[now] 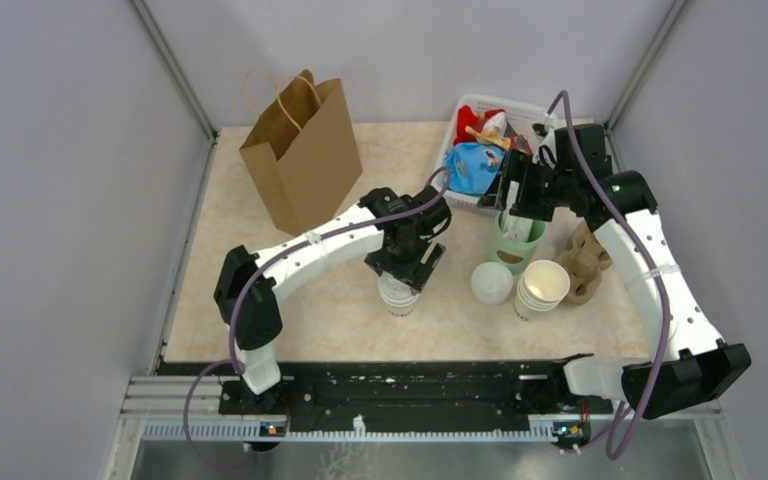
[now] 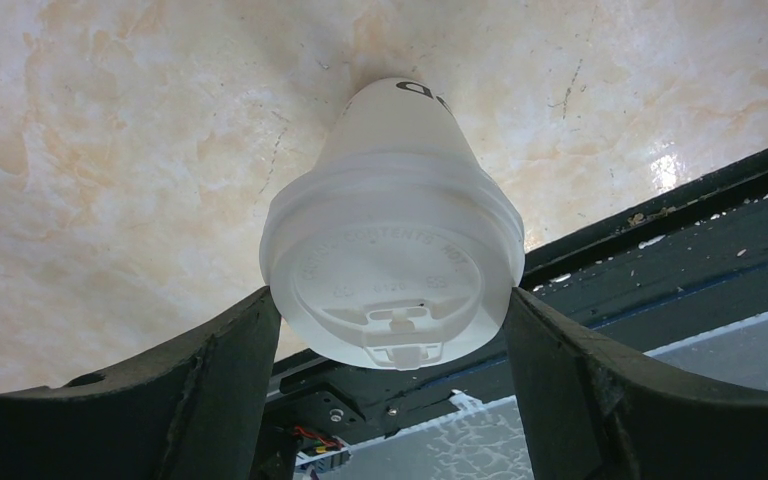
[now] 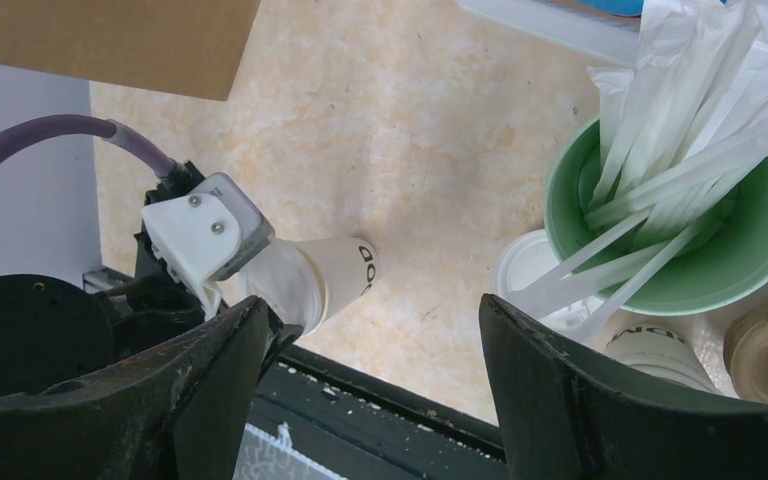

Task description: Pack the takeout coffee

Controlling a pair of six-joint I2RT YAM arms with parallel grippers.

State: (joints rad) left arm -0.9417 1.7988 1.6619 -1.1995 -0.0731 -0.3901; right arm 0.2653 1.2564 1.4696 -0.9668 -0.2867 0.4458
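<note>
Left tool (image 2: 388,300): 2 fingers flank the lid (image 2: 390,262) of the takeout coffee (image 2: 392,150), upright on the table (image 1: 310,310) near its front edge; clamped or just touching, cannot tell. Right tool (image 3: 370,308): apart, empty. Risk: a lid-only grip may pop the lid or drop the cup during lift.

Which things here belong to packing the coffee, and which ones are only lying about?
For the job: lidded cup, paper bag (likely its destination), green cup of straws, brown carrier, left gripper around the cup.
Lying about: cup stack, loose lid, basket.
</note>
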